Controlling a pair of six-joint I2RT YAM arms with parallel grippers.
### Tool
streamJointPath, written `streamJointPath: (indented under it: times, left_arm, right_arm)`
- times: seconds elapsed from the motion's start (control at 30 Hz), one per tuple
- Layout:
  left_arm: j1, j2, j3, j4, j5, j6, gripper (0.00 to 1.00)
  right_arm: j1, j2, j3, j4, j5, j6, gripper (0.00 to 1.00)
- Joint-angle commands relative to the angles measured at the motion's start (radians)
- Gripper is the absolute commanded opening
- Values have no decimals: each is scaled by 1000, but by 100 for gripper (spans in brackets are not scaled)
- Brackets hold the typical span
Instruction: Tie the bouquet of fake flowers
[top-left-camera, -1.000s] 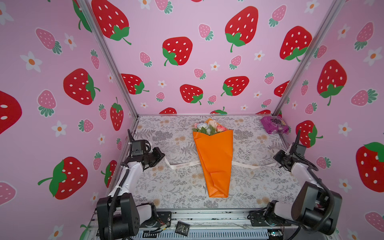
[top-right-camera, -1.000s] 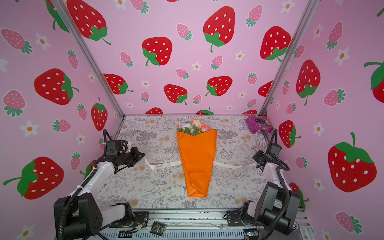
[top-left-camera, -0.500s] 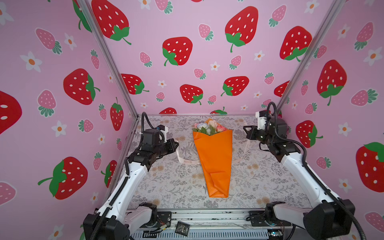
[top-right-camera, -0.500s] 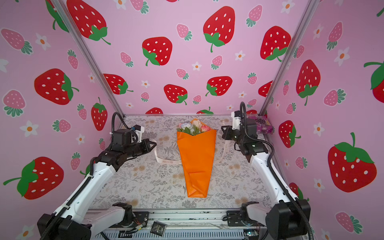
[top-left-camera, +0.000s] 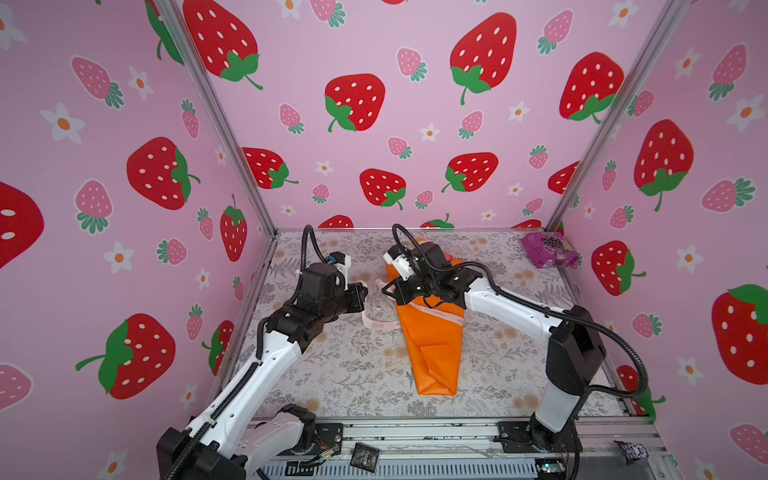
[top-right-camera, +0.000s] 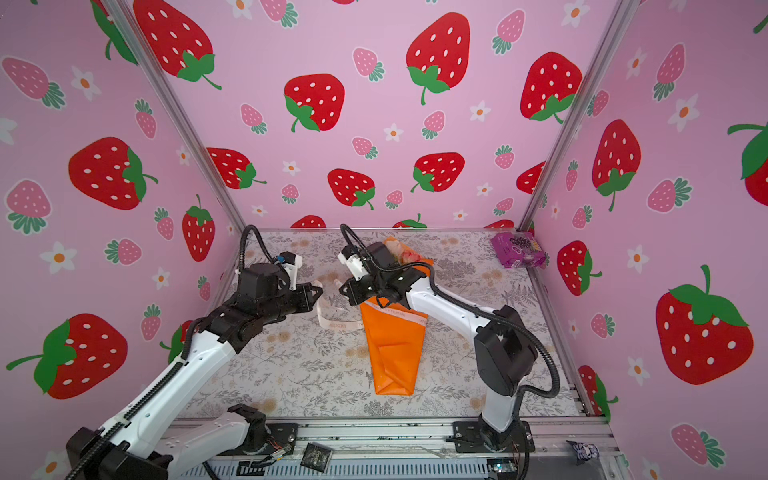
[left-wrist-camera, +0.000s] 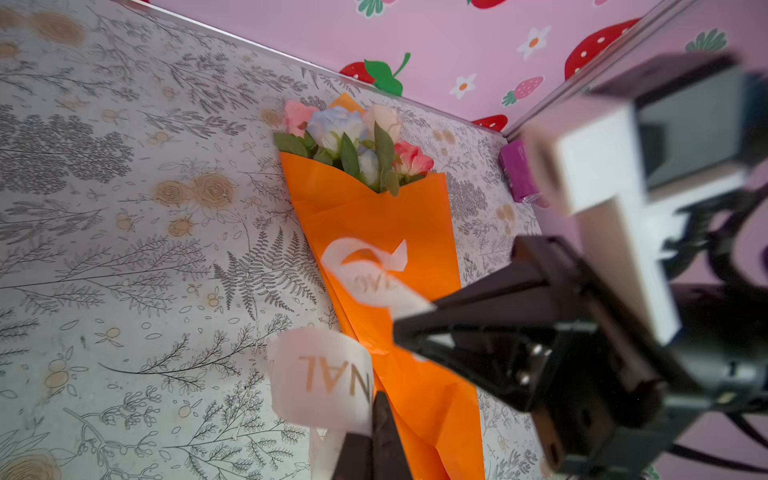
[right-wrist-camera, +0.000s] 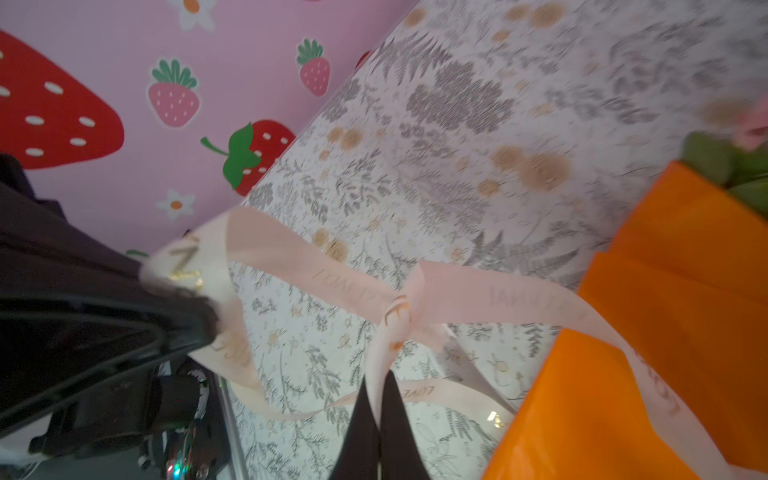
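- bouquet (top-left-camera: 432, 345) lies flat mid-table (top-left-camera: 332, 374); it is an orange wrap cone with its narrow folded end toward the robot bases and its wide end toward the back wall
- flower heads (left-wrist-camera: 353, 137) (pink, pale, peach, green leaves) poke out of the wide end; they are clear in the left wrist view and mostly hidden behind the right arm in both top views
- ribbon (top-left-camera: 376, 324) is pale pink with gold lettering; one band runs across the upper part of the wrap, and the rest loops on the table just left of the bouquet
- left gripper (top-left-camera: 359, 296) is off the table, left of the bouquet, jaws clamped on a ribbon strand
- right gripper (top-left-camera: 388, 291) reaches across the bouquet to its left edge, jaws pinched closed on the ribbon
- the two grippers sit near each other, tips facing, with ribbon between them
- right wrist view: the strands cross between the grippers; can't tell if it is a knot or just an overlap
- purple packet (top-left-camera: 546, 249) sits in the far right back corner, well apart from the bouquet
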Motion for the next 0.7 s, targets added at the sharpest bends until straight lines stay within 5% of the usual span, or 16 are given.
streamJointPath:
  times: [0.0, 0.27, 0.57, 0.67]
  left_arm:
    - [-3, -24, -12, 35, -56, -25, 0]
    - [-3, 48, 31, 26, 42, 18, 0]
    - [-47, 245, 238, -60, 231, 215, 0]
    - [-90, 360, 348, -149, 276, 314, 0]
  right_arm:
    - [11, 14, 1, 54, -113, -4, 0]
    - [6, -48, -135, 53, -107, -87, 2]
    - [-116, -324, -415, 215, 1, 7, 45]
    - [-191, -457, -541, 273, 134, 76, 47]
